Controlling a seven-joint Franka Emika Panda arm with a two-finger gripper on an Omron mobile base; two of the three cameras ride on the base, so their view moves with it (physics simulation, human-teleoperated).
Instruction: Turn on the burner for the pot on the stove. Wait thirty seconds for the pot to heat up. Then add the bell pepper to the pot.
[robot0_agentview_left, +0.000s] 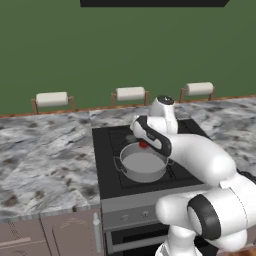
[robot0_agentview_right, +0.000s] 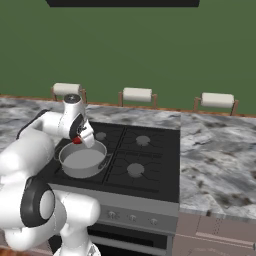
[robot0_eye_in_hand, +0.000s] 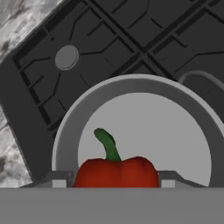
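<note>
The claw (robot0_eye_in_hand: 116, 183) grips the red bell pepper (robot0_eye_in_hand: 116, 171) between its fingers, green stem up, directly above the pot (robot0_agentview_left: 143, 165). The pot sits on the front left burner of the stove (robot0_agentview_right: 145, 162), and its pale inside holds nothing. Three paper towel rolls (robot0_agentview_left: 130, 93) stand along the back of the marble counter (robot0_agentview_left: 45, 155), well apart from the pot. Nothing lies between the pepper and the pot's opening.
</note>
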